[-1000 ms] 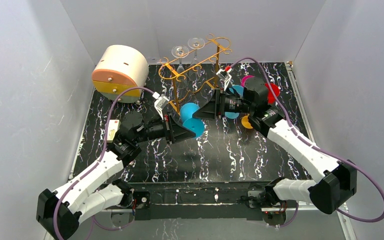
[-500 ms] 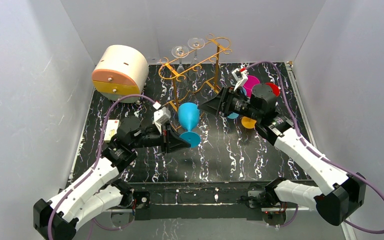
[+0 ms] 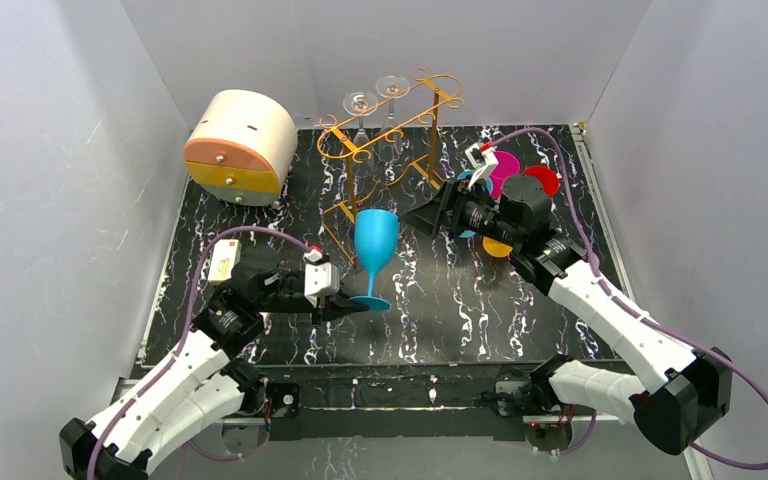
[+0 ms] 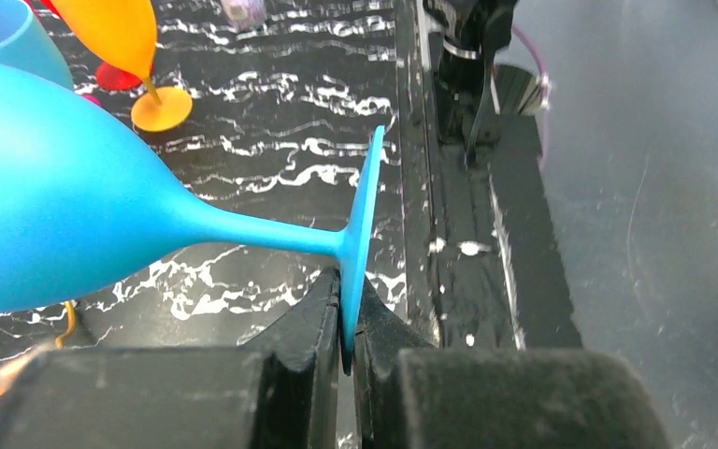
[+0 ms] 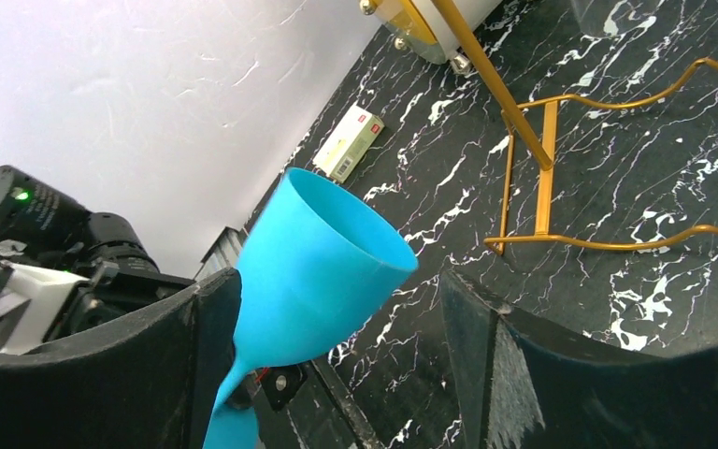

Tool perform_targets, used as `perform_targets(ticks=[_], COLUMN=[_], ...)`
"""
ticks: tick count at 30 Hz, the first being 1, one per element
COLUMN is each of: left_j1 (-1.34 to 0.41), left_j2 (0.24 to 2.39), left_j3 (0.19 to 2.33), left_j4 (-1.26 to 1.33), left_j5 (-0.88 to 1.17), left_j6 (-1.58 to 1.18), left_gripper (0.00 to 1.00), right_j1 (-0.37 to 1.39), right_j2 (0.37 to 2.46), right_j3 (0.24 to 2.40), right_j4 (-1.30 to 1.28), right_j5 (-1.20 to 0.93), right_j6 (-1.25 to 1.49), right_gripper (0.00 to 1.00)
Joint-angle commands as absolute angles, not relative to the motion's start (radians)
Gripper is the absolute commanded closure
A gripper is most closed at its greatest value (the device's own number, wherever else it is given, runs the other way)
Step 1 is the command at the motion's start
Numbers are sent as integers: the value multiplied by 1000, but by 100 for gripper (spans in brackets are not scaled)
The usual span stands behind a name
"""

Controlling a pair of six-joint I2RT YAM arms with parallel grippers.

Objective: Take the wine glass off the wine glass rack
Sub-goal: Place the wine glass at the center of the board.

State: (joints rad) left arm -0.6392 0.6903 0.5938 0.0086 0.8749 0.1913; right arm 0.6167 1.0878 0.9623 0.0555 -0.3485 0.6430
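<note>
Layout, bench (image 3: 460, 310):
- rack (image 3: 380, 140) at rear centre, with two glasses (image 3: 375, 98) hanging at its far end
- box (image 3: 240, 145) at rear left, beside rack
- carton (image 3: 225, 258) near left edge, in front of box
- tipped glass (image 3: 375, 240) just before rack, foot pinched in left gripper (image 3: 355, 303)
- right gripper (image 3: 412, 214) just right of it, apart
- more glasses (image 3: 505, 165) at rear right

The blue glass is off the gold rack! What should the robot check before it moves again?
1. Left gripper shut on the blue wine glass by its foot: ok.
2. Right gripper open, not squeezing the glass: ok.
3. Glass clear of the wine glass rack: ok.
4. Glass standing upright: no.
5. Foot resting on the table: no.
</note>
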Motion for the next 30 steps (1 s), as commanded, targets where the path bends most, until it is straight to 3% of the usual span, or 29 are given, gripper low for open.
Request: perform_targets(ticks=[1,12,16,30], left_j1=[-644,-644,-644,-644], left_j2=[699,762,765,785], left_j3=[641,633,616,493], left_j4=[-172,-267,-258,-97], left_j5=[913,797,790,839], left_j6=[450,677,788,784], left_gripper=[100,100,100,100], right_j1=[614,573,519,447], right_j2=[1069,1098,1137,1195], right_j3=[966,1085,1123,1099], right_j4=[110,-153,-227,-144], right_j5=[-401,-395,-498,-716], right_j6=[609,545,556,635], right_gripper=[14,7,6,4])
